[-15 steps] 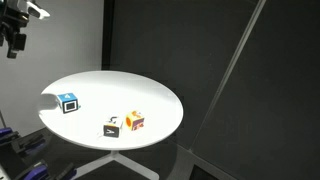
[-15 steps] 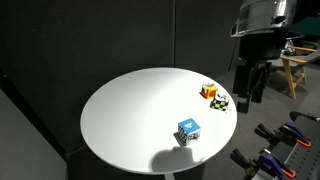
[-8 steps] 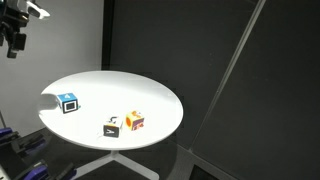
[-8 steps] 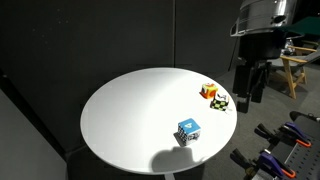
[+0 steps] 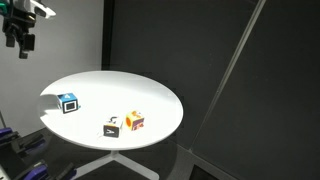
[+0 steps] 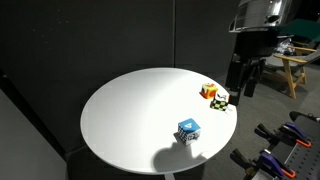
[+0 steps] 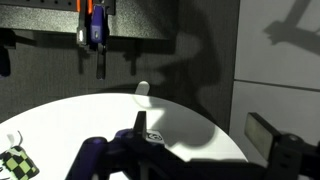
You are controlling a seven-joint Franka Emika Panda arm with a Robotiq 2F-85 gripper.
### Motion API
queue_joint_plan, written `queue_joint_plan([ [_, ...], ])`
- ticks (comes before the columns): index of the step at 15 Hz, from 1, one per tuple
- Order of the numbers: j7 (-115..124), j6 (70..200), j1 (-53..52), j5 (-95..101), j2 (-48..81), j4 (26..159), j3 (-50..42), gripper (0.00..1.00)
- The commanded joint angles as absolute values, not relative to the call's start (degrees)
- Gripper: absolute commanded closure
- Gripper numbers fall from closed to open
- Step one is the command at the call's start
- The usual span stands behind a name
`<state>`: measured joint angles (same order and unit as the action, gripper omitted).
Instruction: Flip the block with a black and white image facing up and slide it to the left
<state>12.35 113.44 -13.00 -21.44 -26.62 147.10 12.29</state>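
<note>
The block (image 5: 111,127) is a small dark cube with a black-and-white picture on top, near the front edge of the round white table (image 5: 120,90). It also shows in an exterior view (image 6: 221,100) and partly in the wrist view (image 7: 153,137). My gripper (image 5: 22,42) hangs high off the table's side, apart from the block. In an exterior view the gripper (image 6: 243,86) is just beyond the table rim by the block. In the wrist view its fingers (image 7: 200,128) are spread wide and empty.
An orange-yellow cube (image 5: 134,121) is close to the block's side; it also shows in an exterior view (image 6: 208,91). A blue-and-white cube (image 5: 67,102) sits apart near the rim, also seen in an exterior view (image 6: 188,130). A checkered cube face (image 7: 14,162) shows low in the wrist view. Dark curtains surround the table.
My gripper has shifted slightly toward the table. The cubes have not moved.
</note>
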Motion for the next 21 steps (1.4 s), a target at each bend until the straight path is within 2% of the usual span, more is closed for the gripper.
queue_joint_plan([
  [1, 14.33, 116.97, -10.52, -18.36, -26.57, 146.79, 12.53, 0.0],
  [10, 18.18, 127.3, -2.14, -7.31, -25.72, 147.1, 10.43, 0.0],
  [21, 13.61, 134.02, 5.41, 4.89, -16.01, 144.93, 2.91, 0.0],
])
